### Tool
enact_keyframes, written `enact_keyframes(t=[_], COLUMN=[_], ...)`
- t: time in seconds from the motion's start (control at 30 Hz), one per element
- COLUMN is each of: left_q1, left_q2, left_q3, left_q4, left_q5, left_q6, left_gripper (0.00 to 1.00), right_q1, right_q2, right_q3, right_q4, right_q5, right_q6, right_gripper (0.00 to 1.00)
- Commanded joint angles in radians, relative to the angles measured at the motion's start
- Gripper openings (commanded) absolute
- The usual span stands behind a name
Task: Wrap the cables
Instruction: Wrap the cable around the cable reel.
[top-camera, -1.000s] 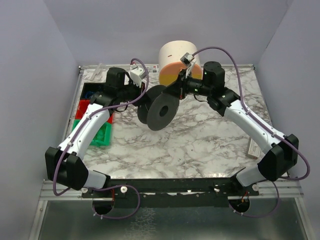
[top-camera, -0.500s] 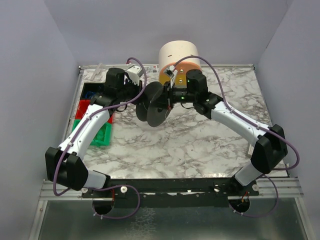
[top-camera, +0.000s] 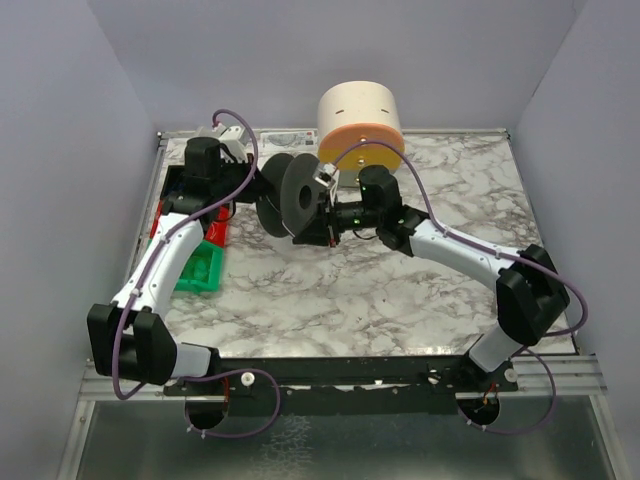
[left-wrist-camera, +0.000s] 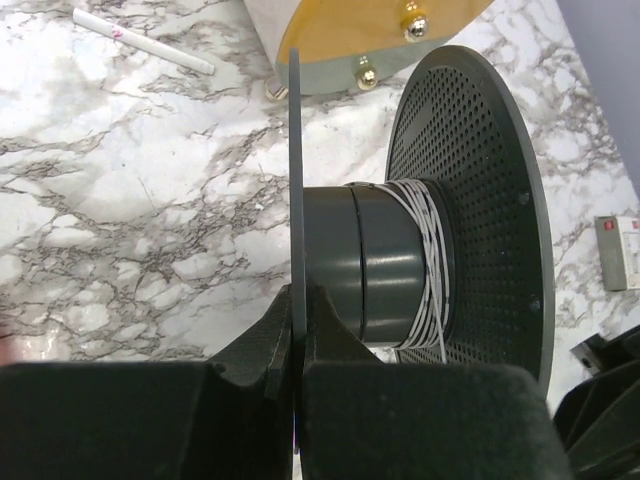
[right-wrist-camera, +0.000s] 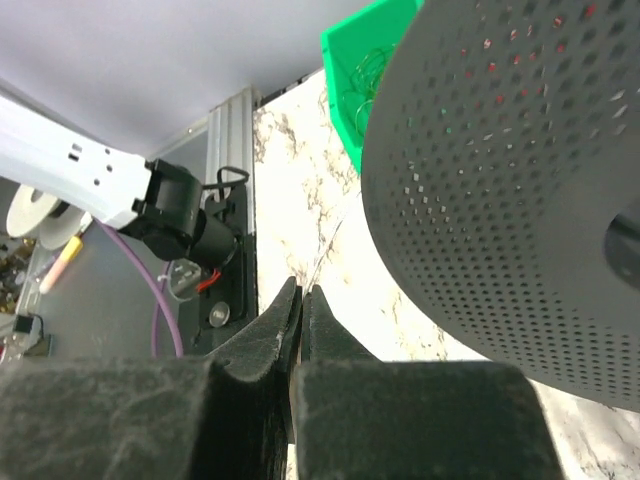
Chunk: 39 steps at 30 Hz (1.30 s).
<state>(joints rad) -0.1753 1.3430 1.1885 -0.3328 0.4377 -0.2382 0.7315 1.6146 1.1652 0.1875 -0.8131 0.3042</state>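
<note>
Pinches flange edge of spool (top-camera: 298, 195) in left gripper (left-wrist-camera: 297, 310), 11 o'clock near table (top-camera: 400, 300) far edge; nips strand of cables (left-wrist-camera: 428, 250), wound on hub, in pressed-together right gripper (right-wrist-camera: 298, 300). Leaves open marble toward 6 o'clock. Loses strand's run mid-air.

Two arms, same build. Left arm (top-camera: 165, 262), right arm (top-camera: 462, 252): white moulded links, chunky black joint housings at shoulder, elbow and wrist. Purple cords (top-camera: 232, 128) run loose along each arm in wide loops, down to bases. Small dark screw holes dot left arm's white shell. Left gripper (left-wrist-camera: 297, 300), right gripper (right-wrist-camera: 301, 295): matte black fingers, grainy finish, tapering to thin tips.
</note>
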Motion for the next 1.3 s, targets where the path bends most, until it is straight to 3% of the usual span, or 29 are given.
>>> enact_keyframes(t=[0.0, 0.27, 0.7, 0.83, 0.97, 1.27], left_q1=[0.051, 0.109, 0.138, 0.139, 0.138, 0.109], left_q2=[-0.064, -0.084, -0.125, -0.136, -0.139, -0.121], left_q3=[0.017, 0.023, 0.025, 0.034, 0.029, 0.007], left_q4=[0.147, 0.185, 0.226, 0.219, 0.223, 0.238], left_q5=[0.032, 0.154, 0.359, 0.42, 0.473, 0.536], left_q6=[-0.059, -0.124, -0.144, -0.132, -0.128, -0.115], left_gripper=[0.0, 0.0, 0.0, 0.0, 0.0, 0.0], right_q1=[0.019, 0.018, -0.178, -0.237, -0.342, -0.396], right_q2=[0.028, 0.074, 0.1, 0.069, 0.044, 0.0], right_q3=[-0.035, -0.074, -0.22, -0.245, -0.284, -0.192], right_q4=[-0.024, -0.109, 0.259, 0.196, 0.225, 0.108], right_q5=[-0.123, -0.095, -0.34, -0.12, 0.103, 0.4], right_q6=[-0.095, -0.268, 0.05, 0.014, 0.077, 0.049], right_gripper=[0.01, 0.0, 0.0, 0.01, 0.0, 0.01])
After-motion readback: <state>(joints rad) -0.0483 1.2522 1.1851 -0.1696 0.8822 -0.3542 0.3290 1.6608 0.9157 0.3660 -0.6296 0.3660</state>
